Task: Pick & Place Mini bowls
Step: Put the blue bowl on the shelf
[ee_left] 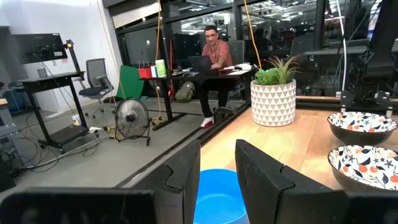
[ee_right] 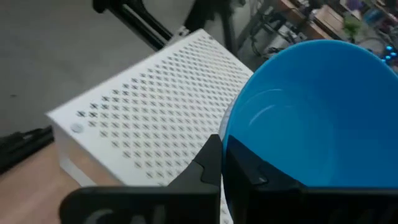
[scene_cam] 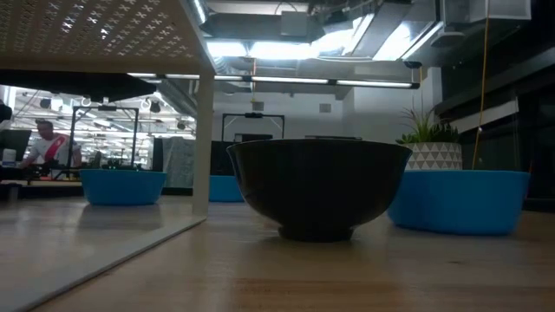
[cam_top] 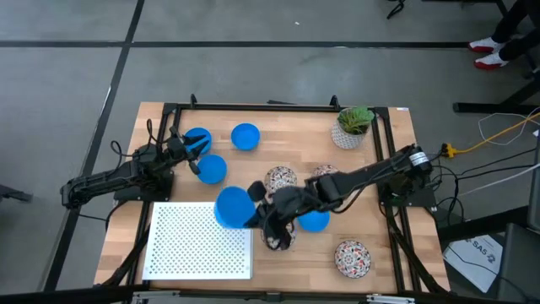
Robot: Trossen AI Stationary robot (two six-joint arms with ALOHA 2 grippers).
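A blue bowl [cam_top: 232, 206] is clamped by the right gripper [cam_top: 257, 215] beside the white rack [cam_top: 200, 242]; the left gripper [cam_top: 187, 149], farther from the rack, stands apart.

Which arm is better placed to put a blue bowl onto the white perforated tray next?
The right arm: its gripper is shut on a blue bowl at the edge of the white perforated tray. The left gripper is farther back.
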